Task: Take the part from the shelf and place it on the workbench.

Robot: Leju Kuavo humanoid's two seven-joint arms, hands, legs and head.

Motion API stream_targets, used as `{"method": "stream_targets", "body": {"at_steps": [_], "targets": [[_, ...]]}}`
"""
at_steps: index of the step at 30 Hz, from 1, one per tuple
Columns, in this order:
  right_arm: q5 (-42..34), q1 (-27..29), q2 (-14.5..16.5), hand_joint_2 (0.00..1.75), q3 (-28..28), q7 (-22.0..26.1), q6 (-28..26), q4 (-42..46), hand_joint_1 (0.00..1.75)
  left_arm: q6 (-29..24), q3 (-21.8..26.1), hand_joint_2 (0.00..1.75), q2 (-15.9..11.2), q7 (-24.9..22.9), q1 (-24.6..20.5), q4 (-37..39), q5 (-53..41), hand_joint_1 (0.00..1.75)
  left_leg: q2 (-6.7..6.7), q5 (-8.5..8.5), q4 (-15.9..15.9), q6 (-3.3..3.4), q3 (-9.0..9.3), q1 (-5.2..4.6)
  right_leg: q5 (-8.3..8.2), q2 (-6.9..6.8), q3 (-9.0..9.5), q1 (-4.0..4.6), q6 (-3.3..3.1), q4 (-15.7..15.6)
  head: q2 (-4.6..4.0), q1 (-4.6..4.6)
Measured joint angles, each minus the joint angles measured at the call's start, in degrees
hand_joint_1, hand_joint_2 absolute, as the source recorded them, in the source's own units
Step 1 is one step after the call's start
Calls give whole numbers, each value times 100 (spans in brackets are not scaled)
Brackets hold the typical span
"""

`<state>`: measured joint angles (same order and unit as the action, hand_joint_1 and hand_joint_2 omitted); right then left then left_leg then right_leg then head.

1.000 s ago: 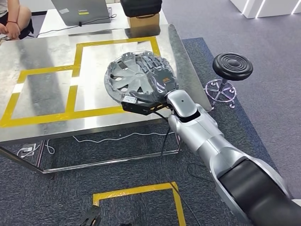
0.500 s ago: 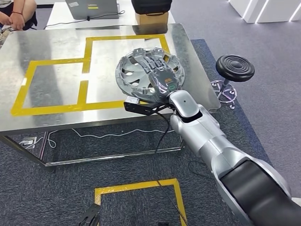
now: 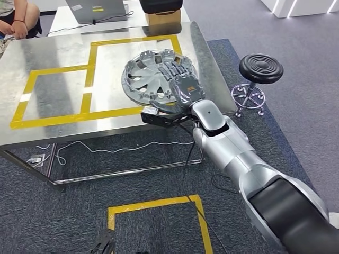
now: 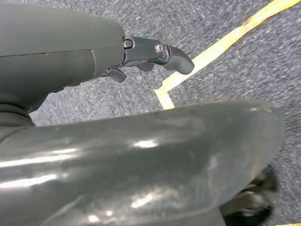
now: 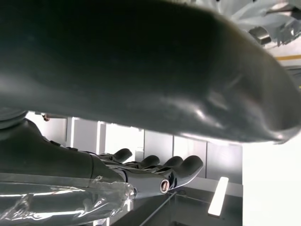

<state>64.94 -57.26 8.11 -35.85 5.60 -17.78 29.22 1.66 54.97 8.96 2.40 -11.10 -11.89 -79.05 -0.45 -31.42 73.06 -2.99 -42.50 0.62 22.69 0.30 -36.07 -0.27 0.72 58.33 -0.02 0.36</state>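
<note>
The part is a grey wheel cover (image 3: 150, 79), lying flat over the right yellow-taped square of the steel workbench (image 3: 52, 121), near its front right edge. My right hand (image 3: 183, 87) lies across the cover's right side; whether the cover touches the tabletop I cannot tell. In the right wrist view a piece of the wheel cover (image 5: 264, 28) shows beyond the thick thumb, and the dark fingers (image 5: 177, 168) are stretched out side by side. My left hand (image 4: 156, 52) hangs over the carpet with nothing in it, fingers apart.
A black round stool (image 3: 261, 69) stands right of the bench. A laptop (image 3: 94, 9) and a cardboard box (image 3: 162, 18) sit on the table behind. A person (image 3: 16, 18) sits at the far left. Cables (image 3: 119, 149) run under the bench; yellow tape (image 3: 160, 203) marks the carpet.
The whole picture swayed right, then back left, so the camera moved. The wheel cover stays under my right hand over the same taped square.
</note>
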Motion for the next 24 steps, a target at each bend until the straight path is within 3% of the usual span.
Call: {"method": "stream_targets", "body": {"at_steps": [1,2,5,6,9,11,14,15,16,17,20,21,24], "targets": [[-2,11,0,0,0,0,-1,-3,0,0,0,0,0,0,-1,0,-1,0,0,43,-25,-3,59,1,-35,0,-44,-3,6,1,0,-1],[-4,19,0,0,0,0,-1,-5,0,0,0,0,0,0,-5,0,-1,0,2,172,-266,-4,232,4,-68,2,-81,-9,20,3,0,-1],[-13,9,-3,0,2,-2,-4,-6,0,1,-1,0,7,0,-37,0,-1,0,-1,506,-1307,18,867,13,-143,9,-178,2,98,39,0,-4],[-14,4,-4,0,2,-2,-5,-6,0,1,-1,0,10,0,-47,0,-1,0,-10,528,-1457,55,936,9,-170,10,-205,15,129,44,0,-7],[-16,17,-8,0,0,-1,-4,-11,0,8,0,0,14,0,-51,0,-2,0,-26,588,-1486,214,876,-1,-230,8,-256,14,221,26,1,-7],[-14,19,-12,0,1,-3,-5,-16,0,15,-1,0,14,0,-52,0,-5,0,-18,660,-1494,304,820,14,-4,5,-384,6,276,288,1,15],[-10,25,-17,0,2,-4,-8,-26,0,16,-2,0,13,0,-53,0,-12,0,-12,758,-1492,357,706,4,661,3,-767,4,325,1387,1,40],[-8,32,-19,0,2,-4,-8,-34,0,17,-2,0,13,0,-52,0,-14,0,-11,791,-1491,359,665,-2,768,3,-814,5,324,1623,1,40],[-5,36,-21,0,2,-4,-8,-41,0,16,-2,0,13,0,-52,0,-15,0,-11,823,-1491,357,625,-8,778,3,-759,8,312,1651,1,40],[-3,36,-23,0,2,-4,-9,-47,0,16,-2,0,12,0,-51,0,-16,0,-12,855,-1490,351,590,-11,698,4,-581,12,292,1445,0,40],[-1,2,-23,0,2,-4,-14,-48,0,15,-2,0,12,0,-54,0,-16,0,-17,941,-1488,289,519,-24,409,8,177,36,208,319,0,38],[-1,-12,-22,0,2,-4,-17,-47,0,15,-2,0,12,0,-55,0,-16,0,-17,972,-1490,257,505,-27,376,11,290,49,183,128,0,36],[-1,-22,-30,0,3,-5,-21,-48,0,8,0,0,13,0,-47,0,-15,0,-14,1056,-1525,154,478,-8,284,16,277,72,88,56,1,33]]}}
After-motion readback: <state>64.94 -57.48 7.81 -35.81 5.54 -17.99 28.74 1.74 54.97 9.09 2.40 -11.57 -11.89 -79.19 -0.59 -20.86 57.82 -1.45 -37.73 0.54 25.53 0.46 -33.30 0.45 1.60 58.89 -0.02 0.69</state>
